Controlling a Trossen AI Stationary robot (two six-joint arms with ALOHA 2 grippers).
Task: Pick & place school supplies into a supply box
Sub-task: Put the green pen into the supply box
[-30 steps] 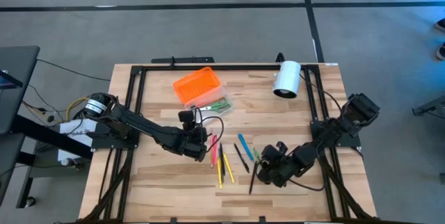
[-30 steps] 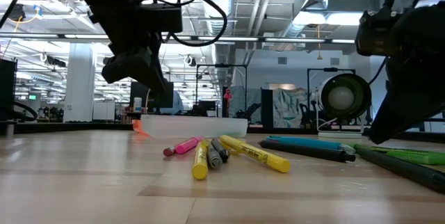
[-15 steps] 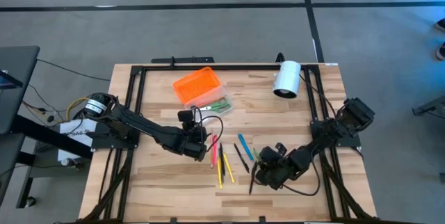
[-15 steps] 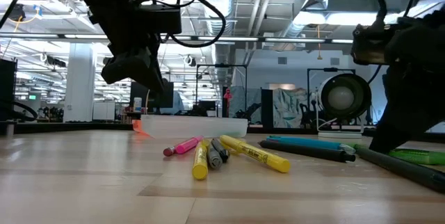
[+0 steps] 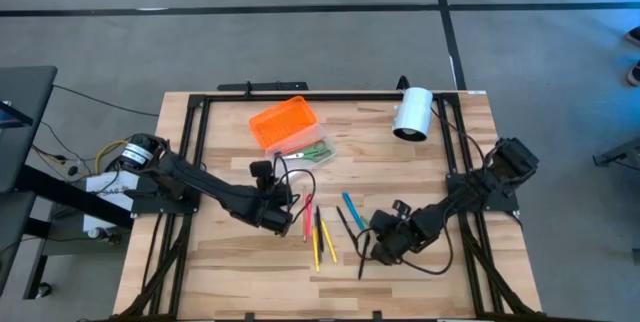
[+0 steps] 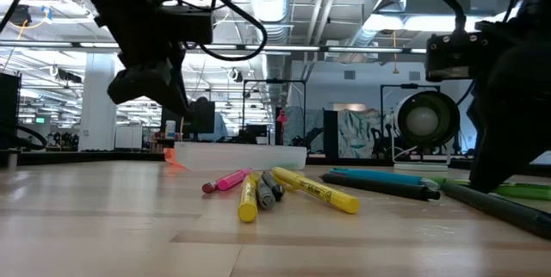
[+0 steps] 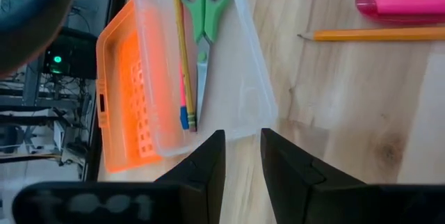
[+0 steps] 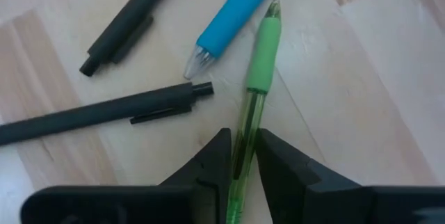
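The supply box lies open: its orange lid (image 5: 282, 122) beside the clear base (image 5: 308, 151), which holds green-handled scissors (image 7: 205, 15) and a pencil (image 7: 182, 50). Pink (image 5: 307, 210), yellow (image 5: 317, 242), blue (image 5: 350, 207) and black (image 5: 345, 225) pens lie loose mid-table. My left gripper (image 5: 272, 208) hovers left of them, narrowly open and holding nothing (image 7: 242, 151). My right gripper (image 5: 374, 247) is down at the table, still part open around the green pen (image 8: 259, 57). My right gripper's two fingertips stand either side of the green pen's clear barrel (image 8: 243, 140), behind the green grip sleeve. The fingers come down on it slanting from above and the table's right side. Its tip end points away from the gripper, and it lies on the wood beside the blue pen (image 8: 229, 15).
A white cylinder (image 5: 412, 112) lies at the far right of the table. Two black pens (image 8: 128, 19) (image 8: 104, 116) lie close to the green pen. A black frame (image 5: 300, 95) runs around the table top. Bare wood shows along the near edge.
My right gripper has come down toward the table and shifted a little toward the right, onto the green pen. My left gripper has drawn back toward the table's left, away from the loose pens. The pens and the box have stayed put.
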